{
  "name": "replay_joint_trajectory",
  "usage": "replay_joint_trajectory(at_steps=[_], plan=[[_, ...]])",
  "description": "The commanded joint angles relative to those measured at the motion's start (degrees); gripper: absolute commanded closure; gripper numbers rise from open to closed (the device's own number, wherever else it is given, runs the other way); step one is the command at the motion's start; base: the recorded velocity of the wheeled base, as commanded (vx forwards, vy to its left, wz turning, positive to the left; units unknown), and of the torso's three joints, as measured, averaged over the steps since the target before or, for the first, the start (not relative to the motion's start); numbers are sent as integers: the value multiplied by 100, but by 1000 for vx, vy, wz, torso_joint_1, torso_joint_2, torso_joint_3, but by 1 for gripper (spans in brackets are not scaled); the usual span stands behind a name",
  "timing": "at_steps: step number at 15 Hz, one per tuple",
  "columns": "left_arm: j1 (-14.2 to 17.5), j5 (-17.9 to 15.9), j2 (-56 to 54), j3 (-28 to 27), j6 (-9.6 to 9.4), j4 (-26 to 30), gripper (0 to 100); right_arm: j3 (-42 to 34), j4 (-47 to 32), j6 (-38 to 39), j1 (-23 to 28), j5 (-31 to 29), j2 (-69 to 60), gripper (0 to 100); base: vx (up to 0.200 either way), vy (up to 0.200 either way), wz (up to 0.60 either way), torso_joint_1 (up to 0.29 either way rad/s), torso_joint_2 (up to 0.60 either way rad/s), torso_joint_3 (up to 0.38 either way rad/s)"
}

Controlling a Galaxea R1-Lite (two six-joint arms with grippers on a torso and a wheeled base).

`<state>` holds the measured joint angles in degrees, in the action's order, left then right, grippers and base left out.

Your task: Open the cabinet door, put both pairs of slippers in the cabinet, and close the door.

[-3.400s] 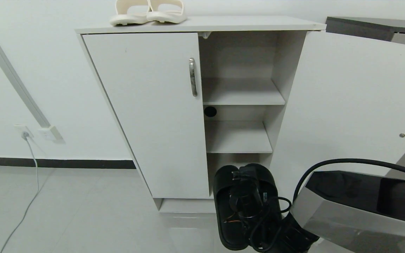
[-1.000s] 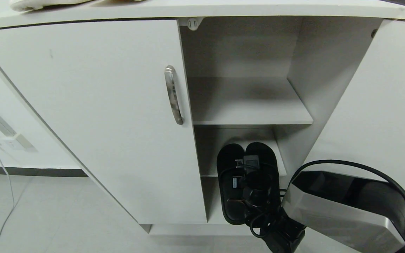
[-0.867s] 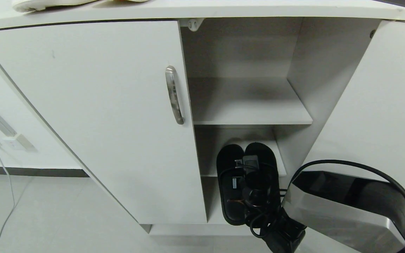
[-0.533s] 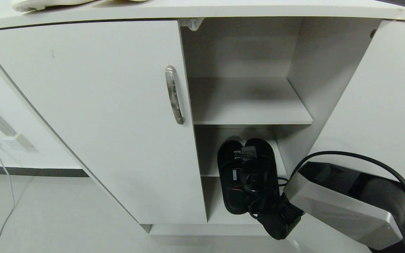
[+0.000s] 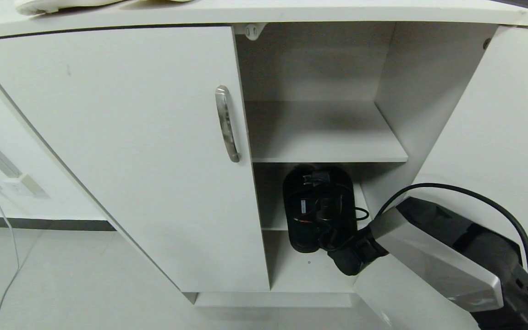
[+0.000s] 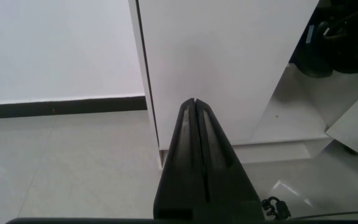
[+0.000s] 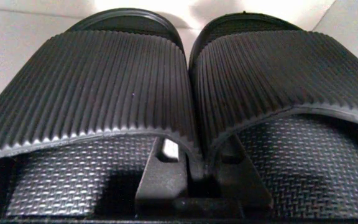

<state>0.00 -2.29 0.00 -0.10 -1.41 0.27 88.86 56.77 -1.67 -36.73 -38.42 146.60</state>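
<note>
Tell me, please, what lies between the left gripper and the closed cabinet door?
Only empty air, as seen in the left wrist view, separates the left gripper from the closed door.

Right arm (image 5: 429, 261): silver shell, glossy black top | black cable (image 5: 470, 196) arching above | left gripper (image 6: 194, 107): matte black, tapered

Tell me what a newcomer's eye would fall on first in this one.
A pair of black ribbed rubber slippers, clamped in the right gripper, is held in the open right half of the white wooden cabinet, just below its upper shelf. Cream slippers lie on the cabinet's top, toward the left.
</note>
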Motion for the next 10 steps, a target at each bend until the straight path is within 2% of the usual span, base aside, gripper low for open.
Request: replay_joint_trajectory(at_steps=[1, 6, 10], plan=[[0, 1, 9, 1, 1, 0, 100, 360, -184, 35, 70, -7, 140, 100, 0, 0, 0, 0, 0, 0], [0, 1, 0, 1, 1, 0, 100, 1134, -1283, 615, 87, -7, 149, 100, 0, 0, 0, 0, 0, 0], [0, 1, 9, 1, 1, 0, 100, 1354, -1388, 615, 157, -34, 290, 100, 0, 0, 0, 0, 0, 0]])
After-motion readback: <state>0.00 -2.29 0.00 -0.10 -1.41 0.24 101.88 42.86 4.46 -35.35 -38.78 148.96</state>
